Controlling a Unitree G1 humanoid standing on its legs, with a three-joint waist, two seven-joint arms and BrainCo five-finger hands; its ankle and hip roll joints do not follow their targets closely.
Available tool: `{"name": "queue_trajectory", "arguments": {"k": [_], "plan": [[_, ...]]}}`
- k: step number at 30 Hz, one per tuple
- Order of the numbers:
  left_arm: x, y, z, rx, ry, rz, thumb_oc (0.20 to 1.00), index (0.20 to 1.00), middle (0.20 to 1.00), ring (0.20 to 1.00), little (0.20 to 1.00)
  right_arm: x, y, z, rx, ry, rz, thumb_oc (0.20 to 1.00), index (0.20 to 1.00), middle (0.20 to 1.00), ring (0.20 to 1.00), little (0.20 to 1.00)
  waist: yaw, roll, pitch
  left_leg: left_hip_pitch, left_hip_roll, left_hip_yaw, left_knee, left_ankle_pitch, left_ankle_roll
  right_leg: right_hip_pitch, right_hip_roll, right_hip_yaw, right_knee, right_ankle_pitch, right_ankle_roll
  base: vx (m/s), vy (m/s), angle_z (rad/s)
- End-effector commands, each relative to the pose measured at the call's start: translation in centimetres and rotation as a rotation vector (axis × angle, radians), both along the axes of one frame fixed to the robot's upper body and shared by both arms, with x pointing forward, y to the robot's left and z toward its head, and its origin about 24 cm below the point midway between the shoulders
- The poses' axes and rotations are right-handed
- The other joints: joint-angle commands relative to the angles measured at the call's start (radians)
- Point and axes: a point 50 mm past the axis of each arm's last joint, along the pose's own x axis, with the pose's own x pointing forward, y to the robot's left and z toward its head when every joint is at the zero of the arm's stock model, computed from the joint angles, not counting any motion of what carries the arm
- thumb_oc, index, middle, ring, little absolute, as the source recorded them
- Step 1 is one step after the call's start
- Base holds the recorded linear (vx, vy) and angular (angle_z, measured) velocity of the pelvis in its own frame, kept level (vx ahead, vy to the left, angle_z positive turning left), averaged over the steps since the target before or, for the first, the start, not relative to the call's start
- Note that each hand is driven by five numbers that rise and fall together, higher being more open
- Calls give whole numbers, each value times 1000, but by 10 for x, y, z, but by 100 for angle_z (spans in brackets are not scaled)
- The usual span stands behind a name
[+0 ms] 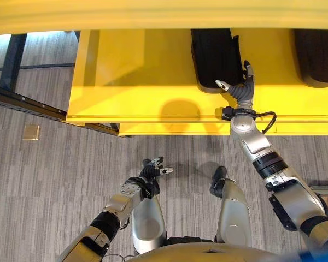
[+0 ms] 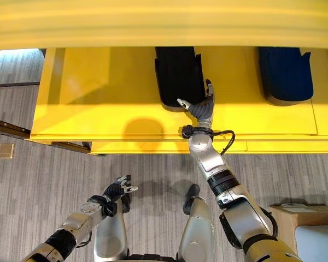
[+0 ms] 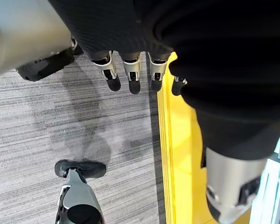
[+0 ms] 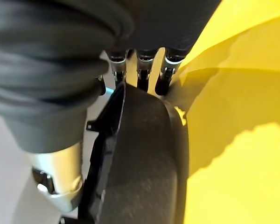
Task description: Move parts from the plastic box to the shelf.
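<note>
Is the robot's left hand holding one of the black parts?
No, the left hand hangs low over the grey floor with nothing in it, while the right hand is at the black part on the yellow shelf.

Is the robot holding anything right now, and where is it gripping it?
The right hand is at the near right edge of a black part on the yellow shelf; a closed grip cannot be told. The left hand holds nothing.

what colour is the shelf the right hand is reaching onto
Bright yellow shelf, best in the right eye view; the right hand rests against a black part.
</note>
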Motion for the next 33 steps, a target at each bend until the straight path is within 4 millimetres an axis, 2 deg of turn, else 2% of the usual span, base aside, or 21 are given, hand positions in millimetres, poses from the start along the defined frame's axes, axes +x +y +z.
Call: {"name": "queue_trajectory", "arguments": {"k": [1,3,7,12,20,26,33], "plan": [[-2,-20,7,-49,-40,-40,1000,1000,1000,1000,1000,-34,-21,-90,92,295,-81,1000,1000,1000,1000,1000,0,35,63,56,8,22,-11,-27,19,5,-26,14,12,16,56,0,0,0],[-3,-19,7,-53,-41,-39,1000,1000,1000,1000,1000,-33,-18,-82,69,243,-70,1000,1000,1000,1000,1000,-3,34,63,59,8,23,-12,-27,19,8,-25,15,11,16,55,0,0,0],[-10,-17,3,-48,-41,-46,1000,1000,1000,1000,1000,-39,-15,-52,-11,65,-39,1000,1000,1000,1000,1000,-19,29,63,96,2,30,-33,-23,23,43,-16,20,-19,23,57,-3,-1,-2],[-19,-11,1,-56,-45,-24,1000,1000,1000,1000,1000,-54,-25,-41,-120,-3,-18,1000,1000,1000,1000,1000,-45,22,63,154,-2,37,-62,-24,21,102,-4,30,-69,29,62,-7,5,-7],[-31,11,-2,-44,-49,7,1000,1000,1000,1000,1000,-83,-51,-40,-276,-3,26,1000,1000,1000,1000,1000,-85,8,21,239,-7,71,-138,-7,14,190,13,33,-172,53,77,-15,-11,-10],[-37,30,-3,-6,-43,-2,1000,1000,1000,1000,1000,-98,-57,-55,-394,81,127,1000,1000,1000,1000,1000,-94,-10,-31,310,-17,93,-224,23,6,282,24,17,-268,72,87,-38,-42,-9],[-41,45,-5,33,-16,-44,1000,1000,1000,1000,1000,-105,-51,-74,-771,170,323,1000,1000,1000,1000,1000,-74,-29,-92,369,-21,96,-283,43,-4,361,12,-9,-354,110,104,-12,-45,-3]]}}
